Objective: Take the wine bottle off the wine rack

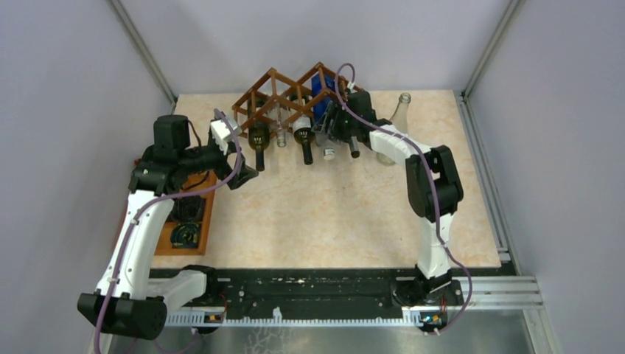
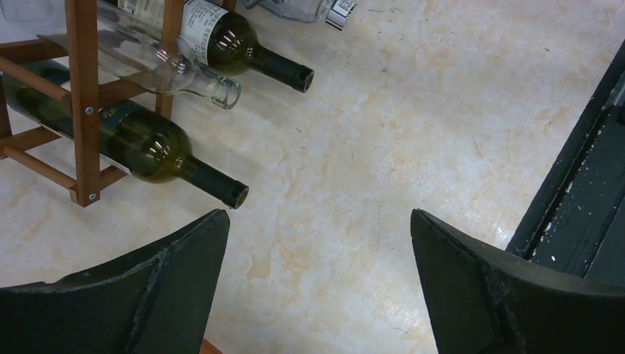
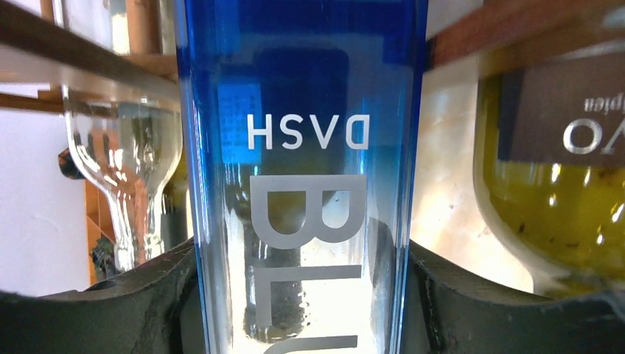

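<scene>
The brown lattice wine rack [image 1: 274, 92] stands at the back of the table and also shows in the left wrist view [image 2: 82, 96]. A blue-and-clear bottle [image 1: 321, 94] lies in its right cell. My right gripper [image 1: 333, 124] is at that cell. In the right wrist view both fingers press the sides of the blue bottle [image 3: 302, 147], so the gripper [image 3: 302, 258] is shut on it. My left gripper [image 1: 239, 158] is open and empty over the table [image 2: 318, 221], just in front of the mouth of a dark green bottle [image 2: 147, 147] in the rack's left cell.
The rack also holds a clear bottle [image 2: 169, 70] and another dark bottle [image 2: 243, 48], necks pointing forward. A clear bottle [image 1: 398, 118] stands upright at the back right. An orange-brown tray [image 1: 188, 221] lies at the left edge by the left arm.
</scene>
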Available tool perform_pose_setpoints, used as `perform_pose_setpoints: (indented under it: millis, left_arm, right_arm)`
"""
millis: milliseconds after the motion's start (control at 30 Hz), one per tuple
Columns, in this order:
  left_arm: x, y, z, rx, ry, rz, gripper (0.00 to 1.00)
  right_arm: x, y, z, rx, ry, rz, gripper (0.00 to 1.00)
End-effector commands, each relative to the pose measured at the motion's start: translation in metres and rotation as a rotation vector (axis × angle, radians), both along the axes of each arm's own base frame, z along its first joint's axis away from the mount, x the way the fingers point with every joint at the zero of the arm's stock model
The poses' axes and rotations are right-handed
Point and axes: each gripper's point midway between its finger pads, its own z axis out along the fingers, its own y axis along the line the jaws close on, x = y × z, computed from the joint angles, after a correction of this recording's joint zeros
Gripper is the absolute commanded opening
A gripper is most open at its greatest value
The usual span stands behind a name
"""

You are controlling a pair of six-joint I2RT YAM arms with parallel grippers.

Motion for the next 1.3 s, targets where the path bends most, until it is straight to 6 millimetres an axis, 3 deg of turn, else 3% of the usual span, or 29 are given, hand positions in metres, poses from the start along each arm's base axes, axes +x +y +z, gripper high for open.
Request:
perform_pose_setpoints:
  millis: [0,267,467,633,767,933,1100,1267]
  left_arm:
    - [-0.004,-0.002,0.004,-0.002,-0.036,-0.027,0.99]
    - [-0.008,-0.002,0.006,0.002,-0.052,-0.04,0.99]
    - [-0.013,-0.001,0.002,0.034,-0.092,-0.081,0.99]
    - [-0.019,-0.004,-0.001,0.059,-0.144,-0.154,0.99]
    - [-0.019,-0.001,-0.011,0.112,-0.177,-0.193,0.99]
    - [-0.015,0.001,-0.022,0.163,-0.205,-0.225,0.99]
    - [-0.015,0.0,-0.027,0.182,-0.249,-0.269,0.99]
    - [-0.022,-0.001,-0.03,0.225,-0.347,-0.339,0.99]
  right_arm:
    - [0.002,-0.016,0.047,0.045,-0.106,-0.048,0.34]
    - [-0.028,-0.025,0.08,0.093,-0.164,-0.043,0.18]
    - [-0.077,-0.033,0.095,0.122,-0.193,-0.003,0.0]
    - [-0.124,-0.039,0.096,0.139,-0.184,0.046,0.0]
    - [-0.165,-0.044,0.086,0.108,-0.136,0.099,0.0]
    - [-0.2,-0.052,0.087,0.099,-0.115,0.148,0.0]
    - [-0.227,-0.041,0.096,0.095,-0.116,0.232,0.0]
    - [-0.25,-0.015,0.121,0.119,-0.156,0.342,0.0]
